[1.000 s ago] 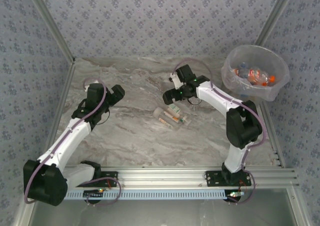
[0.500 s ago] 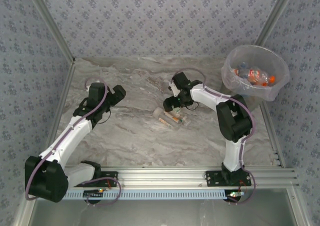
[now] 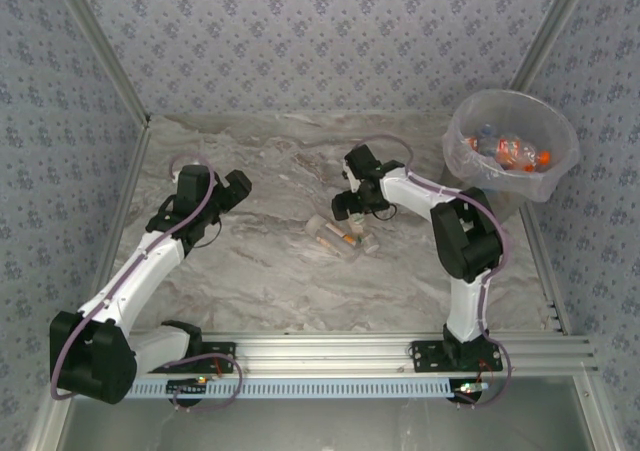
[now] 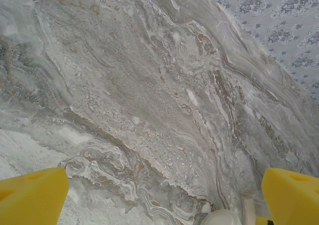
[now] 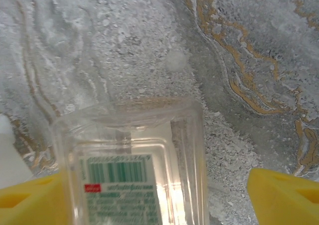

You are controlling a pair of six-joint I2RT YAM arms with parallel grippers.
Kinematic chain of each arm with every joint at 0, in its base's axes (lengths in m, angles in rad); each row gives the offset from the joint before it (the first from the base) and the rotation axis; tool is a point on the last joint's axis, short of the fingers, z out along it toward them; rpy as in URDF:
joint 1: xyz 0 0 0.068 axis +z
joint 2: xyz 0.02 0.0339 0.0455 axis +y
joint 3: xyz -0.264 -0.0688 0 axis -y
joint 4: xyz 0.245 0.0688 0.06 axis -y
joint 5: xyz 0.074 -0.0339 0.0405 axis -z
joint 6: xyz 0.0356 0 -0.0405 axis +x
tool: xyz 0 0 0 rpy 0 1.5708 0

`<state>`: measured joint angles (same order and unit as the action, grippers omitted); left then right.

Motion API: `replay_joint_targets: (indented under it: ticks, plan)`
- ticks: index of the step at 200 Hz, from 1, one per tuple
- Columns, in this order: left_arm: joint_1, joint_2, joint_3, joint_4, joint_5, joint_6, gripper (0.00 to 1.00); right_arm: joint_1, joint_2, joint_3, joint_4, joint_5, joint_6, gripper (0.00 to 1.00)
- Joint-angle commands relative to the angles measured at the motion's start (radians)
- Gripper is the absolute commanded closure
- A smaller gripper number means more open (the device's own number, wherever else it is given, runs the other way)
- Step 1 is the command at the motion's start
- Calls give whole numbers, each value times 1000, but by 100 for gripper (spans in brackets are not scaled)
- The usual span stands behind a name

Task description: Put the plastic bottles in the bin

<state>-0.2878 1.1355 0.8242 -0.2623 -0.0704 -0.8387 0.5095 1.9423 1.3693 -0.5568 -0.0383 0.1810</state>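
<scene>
Plastic bottles (image 3: 340, 235), small and clear with orange or green labels, lie in a little cluster on the middle of the grey marbled bench (image 3: 260, 271). They are well apart from the round translucent bin (image 3: 453, 151) at the far right corner, which holds several more bottles (image 3: 512, 153). The right arm's yellow fingers (image 5: 281, 195) stand spread wide over the cluster. Between them lies a clear square-sided bottle (image 5: 134, 160) with a green barcode label, hard beside one finger, the other finger apart from it, not gripped. The left arm's yellow fingers (image 4: 32, 195) gape wide above bare bench on the left side, holding nothing.
</scene>
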Motion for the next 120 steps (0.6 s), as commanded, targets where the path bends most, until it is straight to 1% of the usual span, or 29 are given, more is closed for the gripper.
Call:
replay_joint_targets:
  ticks: [1,15,27,51,69,82,120]
  plan:
    - [6,7,35,-6,12,-5,1,9,45,-5,-13,37,46,10]
    - [6,7,36,-7,12,-6,1,13,56,-10,-5,44,58,10]
    - [6,9,35,-7,12,-5,1,15,59,-14,2,60,63,13]
    - [6,12,39,-7,13,-5,1,14,23,-30,14,129,83,27]
    - [6,17,43,-8,18,-4,1,3,-49,-59,49,146,77,34]
    - [6,18,42,-5,19,-3,1,-6,-110,-73,61,164,65,37]
    - [6,31,45,0,25,-5,1,-31,-306,-87,69,205,-21,42]
